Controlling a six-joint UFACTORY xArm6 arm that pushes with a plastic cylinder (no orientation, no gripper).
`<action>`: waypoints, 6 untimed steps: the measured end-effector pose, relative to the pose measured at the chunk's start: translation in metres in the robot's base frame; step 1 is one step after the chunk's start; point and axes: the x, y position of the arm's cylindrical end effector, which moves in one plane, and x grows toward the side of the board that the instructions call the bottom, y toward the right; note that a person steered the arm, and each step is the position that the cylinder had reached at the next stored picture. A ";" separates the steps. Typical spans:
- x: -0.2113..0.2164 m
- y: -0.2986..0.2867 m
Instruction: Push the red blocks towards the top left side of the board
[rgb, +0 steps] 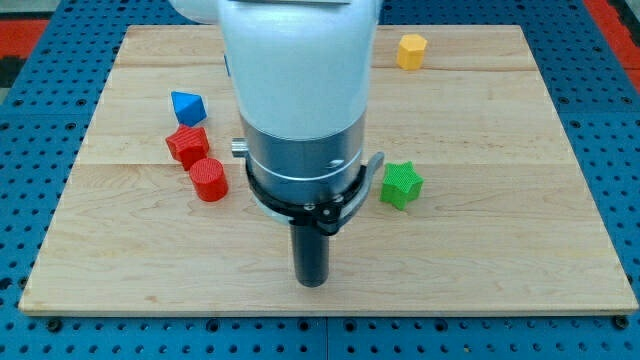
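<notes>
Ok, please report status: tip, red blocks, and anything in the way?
My tip low centre, right of and below both reds, not touching. Red star and red cylinder touching, mid-left. Blue block just above them, in the top-left path.

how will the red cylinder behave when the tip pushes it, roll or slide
The red cylinder stands on its flat end, so it will probably slide, not roll. Its smooth round side may let it slip off my tip. It touches the red star block, so both may move together.
</notes>
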 end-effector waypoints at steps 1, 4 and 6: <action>0.000 0.013; -0.058 -0.101; -0.134 -0.133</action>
